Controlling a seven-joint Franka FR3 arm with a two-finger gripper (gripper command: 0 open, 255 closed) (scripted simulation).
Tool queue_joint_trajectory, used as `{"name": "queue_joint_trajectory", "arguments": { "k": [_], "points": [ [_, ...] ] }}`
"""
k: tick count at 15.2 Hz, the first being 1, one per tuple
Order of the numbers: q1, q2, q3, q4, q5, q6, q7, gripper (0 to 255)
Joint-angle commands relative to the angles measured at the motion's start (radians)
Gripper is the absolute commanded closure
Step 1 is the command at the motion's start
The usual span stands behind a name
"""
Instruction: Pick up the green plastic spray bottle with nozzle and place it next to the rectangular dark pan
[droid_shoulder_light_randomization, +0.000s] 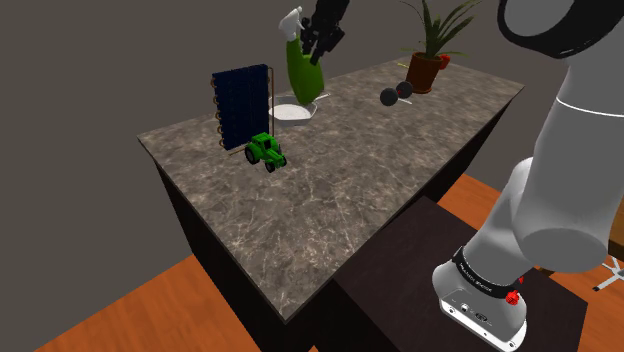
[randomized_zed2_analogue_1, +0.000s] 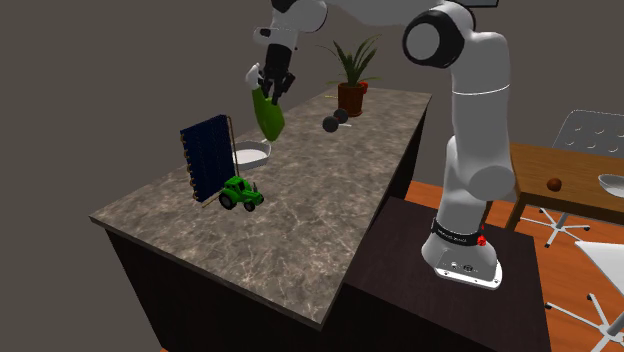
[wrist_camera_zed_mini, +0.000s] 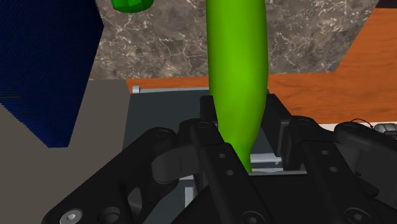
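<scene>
Nearest me, my white arm rises from its dark stand (droid_shoulder_light_randomization: 400, 270), set against a grey marbled surface (droid_shoulder_light_randomization: 380, 160). Partway across the surface sits a small green toy tractor (droid_shoulder_light_randomization: 266, 150). Just behind it a dark blue rectangular pan (droid_shoulder_light_randomization: 240, 105) stands on edge. Beyond the pan lies a white dish (droid_shoulder_light_randomization: 293, 112). Above that dish my black pincer (droid_shoulder_light_randomization: 312, 48) clasps the green spray bottle (droid_shoulder_light_randomization: 303, 70) by its narrow upper end, with the fingers pressed against its sides. The bottle hangs tilted in the air, clear of the surface, its white nozzle uppermost. Farther back are a small black object of two rounded lumps (droid_shoulder_light_randomization: 395, 95) and a potted plant (droid_shoulder_light_randomization: 428, 62).

I judge the pickup done and the carry under way. Next I need to bring the bottle to bare surface beside the pan, keeping clear of the tractor and the dish, then lower it upright and let go.
</scene>
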Motion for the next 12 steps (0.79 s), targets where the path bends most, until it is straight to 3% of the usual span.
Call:
{"name": "queue_joint_trajectory", "arguments": {
  "k": [1,12],
  "points": [
    [-0.023,0.035,-0.007,-0.008,0.014,0.018,-0.048,255],
    [-0.187,0.275,-0.019,0.068,0.103,0.048,-0.267,255]
  ]
}}
